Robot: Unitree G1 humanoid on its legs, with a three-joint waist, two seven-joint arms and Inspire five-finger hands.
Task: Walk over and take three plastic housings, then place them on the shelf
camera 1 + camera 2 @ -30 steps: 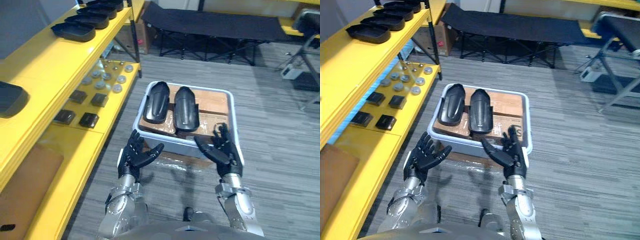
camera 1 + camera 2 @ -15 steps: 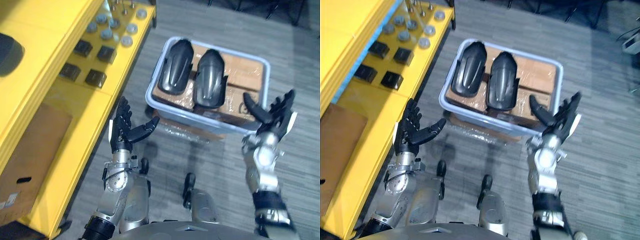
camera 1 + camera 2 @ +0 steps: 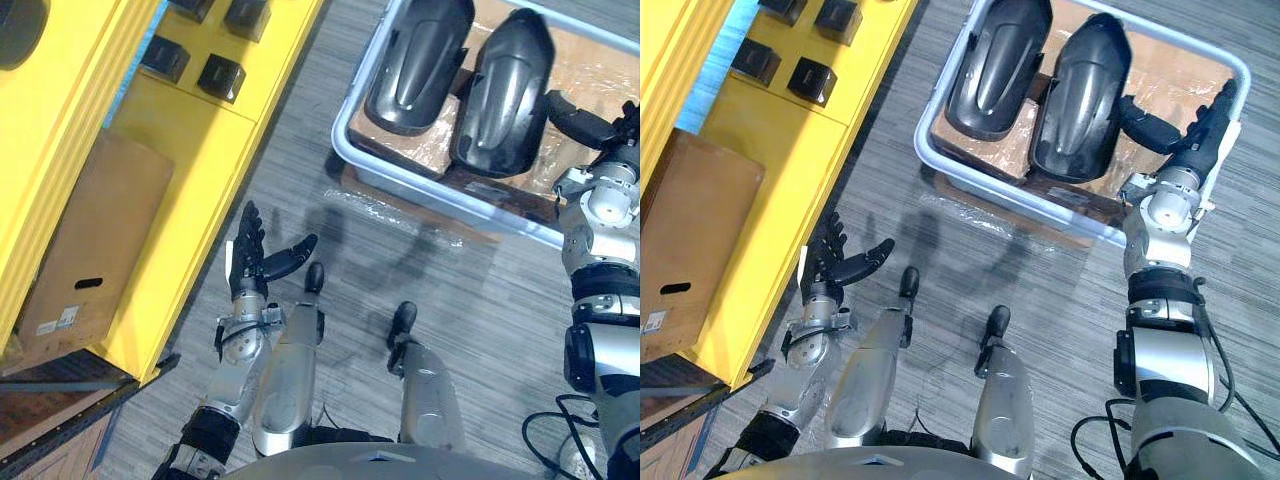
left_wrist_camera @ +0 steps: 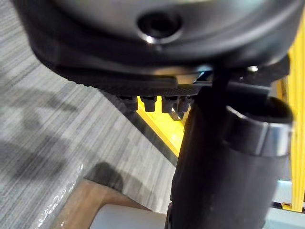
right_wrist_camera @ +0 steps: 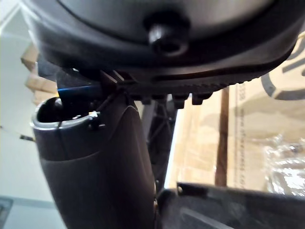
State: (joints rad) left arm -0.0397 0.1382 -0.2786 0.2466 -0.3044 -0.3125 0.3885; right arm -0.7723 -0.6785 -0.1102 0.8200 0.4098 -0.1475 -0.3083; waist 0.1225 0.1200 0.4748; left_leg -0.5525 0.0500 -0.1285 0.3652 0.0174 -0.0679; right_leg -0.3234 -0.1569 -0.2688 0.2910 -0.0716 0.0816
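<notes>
Two black plastic housings (image 3: 418, 65) (image 3: 503, 90) lie side by side on cardboard inside a pale blue bin (image 3: 400, 178) on the floor. My right hand (image 3: 1195, 140) is open, reaching over the bin's near right corner. Its thumb points at the right housing (image 3: 1080, 95) and stops just short of it. In the right wrist view the housing's dark edge (image 5: 228, 210) lies past the thumb, against cardboard (image 5: 248, 143). My left hand (image 3: 250, 265) is open and holds nothing, low over the floor between the bin and the yellow shelf (image 3: 160, 190).
The yellow shelf runs along the left, with small black blocks (image 3: 222, 75) on its lower board and a dark housing (image 3: 15, 15) on the upper one. A cardboard box (image 3: 90, 250) sits beneath it. Grey carpet lies between shelf and bin.
The camera has tilted down and come closer to the bin. My right hand has reached forward over the bin's rim to beside the right housing. The left hand stays low and open.
</notes>
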